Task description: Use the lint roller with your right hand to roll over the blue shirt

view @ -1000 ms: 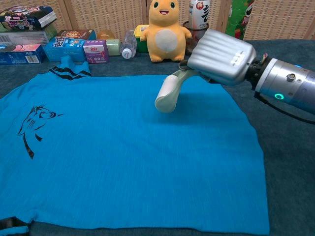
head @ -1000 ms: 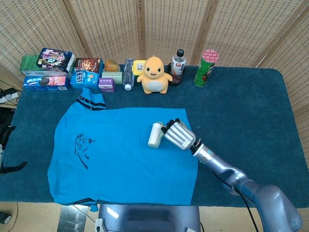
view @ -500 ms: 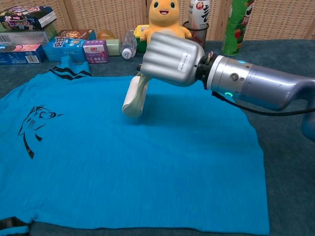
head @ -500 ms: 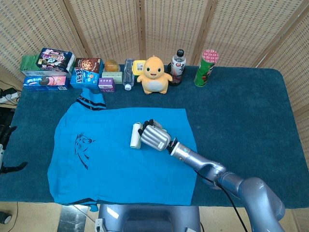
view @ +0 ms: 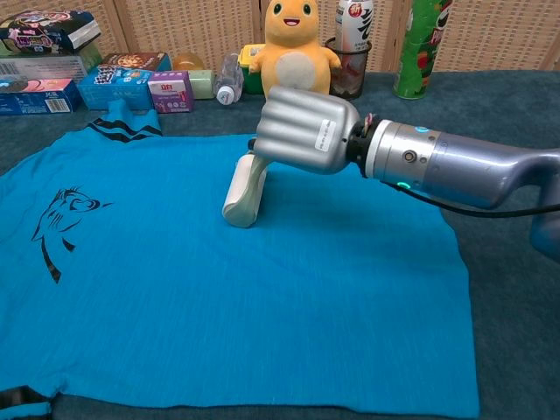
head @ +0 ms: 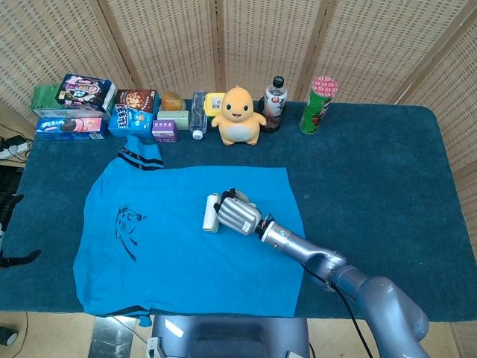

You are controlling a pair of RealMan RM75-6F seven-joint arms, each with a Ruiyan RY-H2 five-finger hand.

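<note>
With the right hand (view: pixel 306 131) fingers wrapped around the roller (view: pixel 246 192) handle, press its drum flat on the shirt (view: pixel 219 306) and sweep evenly without bunching cloth.

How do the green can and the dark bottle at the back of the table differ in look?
The green can is a wide tube with a pink top; the dark bottle is narrower, with a black cap and a white label. The green can stands apart to the right; the dark bottle stands close beside the yellow plush toy. Both stand upright on the blue tablecloth.
</note>
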